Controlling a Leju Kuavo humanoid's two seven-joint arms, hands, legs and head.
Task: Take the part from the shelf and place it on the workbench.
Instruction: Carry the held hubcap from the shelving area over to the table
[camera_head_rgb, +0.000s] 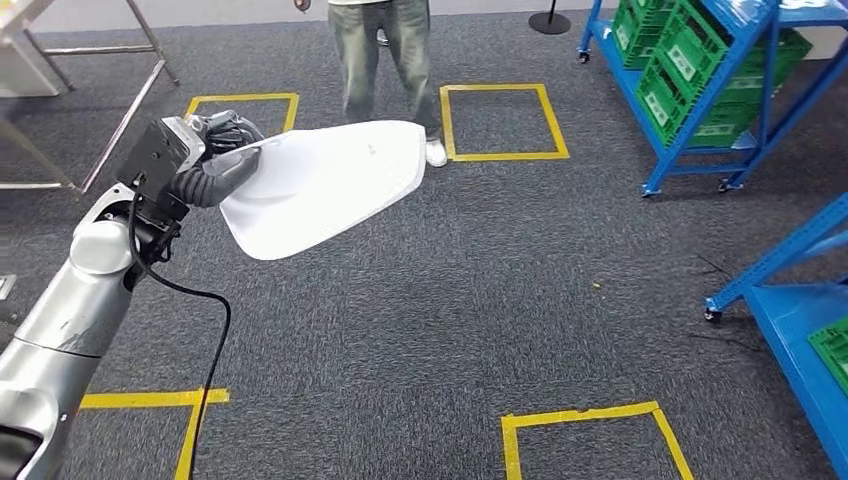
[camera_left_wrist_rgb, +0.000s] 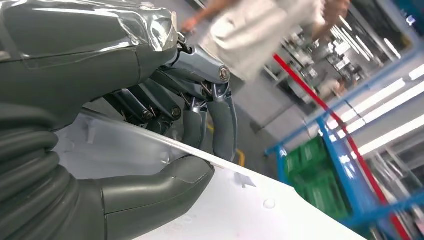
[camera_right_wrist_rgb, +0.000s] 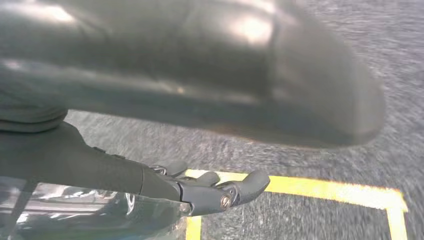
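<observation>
I can read no writing anywhere. The white part (camera_head_rgb: 325, 185) in my left hand (camera_head_rgb: 215, 150) carries a small grey mark near its upper right, too faint to make out. The green crates (camera_head_rgb: 700, 70) at upper right bear pale labels, too small to read.
</observation>
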